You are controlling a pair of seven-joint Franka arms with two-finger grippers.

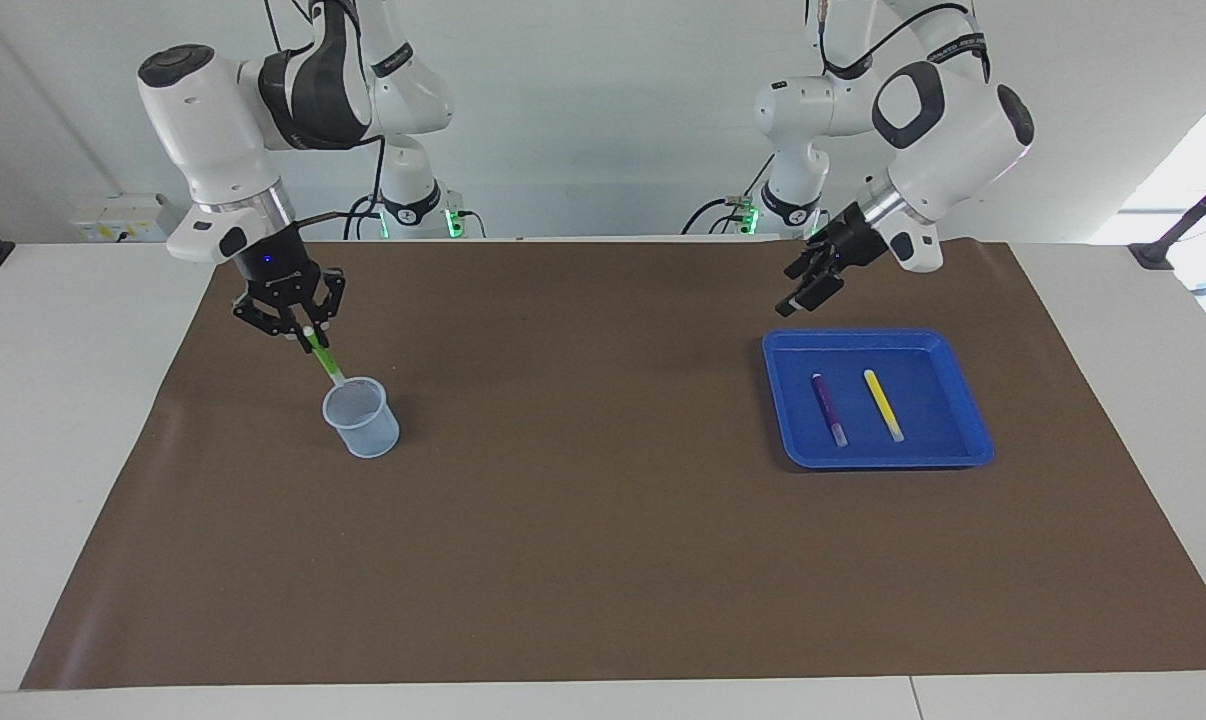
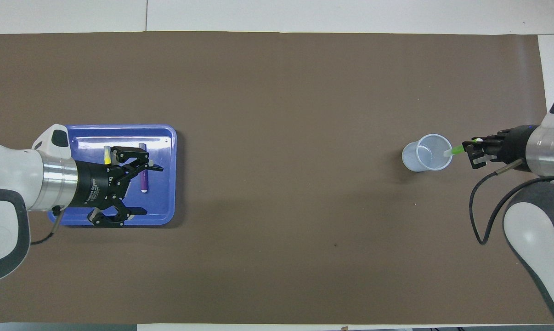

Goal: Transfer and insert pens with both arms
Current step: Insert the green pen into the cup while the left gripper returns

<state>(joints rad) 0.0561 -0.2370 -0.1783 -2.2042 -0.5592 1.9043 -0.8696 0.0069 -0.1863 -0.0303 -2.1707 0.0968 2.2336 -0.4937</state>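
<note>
Now: right claw [image 1: 301,330] clamped on green pen [image 1: 325,358], pen tilted, lower tip at rim of clear cup [image 1: 361,418], toward right arm's end of surface. Next move, judged: straight drop into cup. Left claw [image 1: 808,290] spread apart, moves over blue tray [image 1: 963,400]; purple pen [image 1: 829,408] and yellow pen [image 1: 883,404] lie side by side in tray.

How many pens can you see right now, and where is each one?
3. The purple pen and the yellow pen lie side by side in the blue tray. The green pen is held tilted in the right hand, its lower end over the clear cup.
</note>
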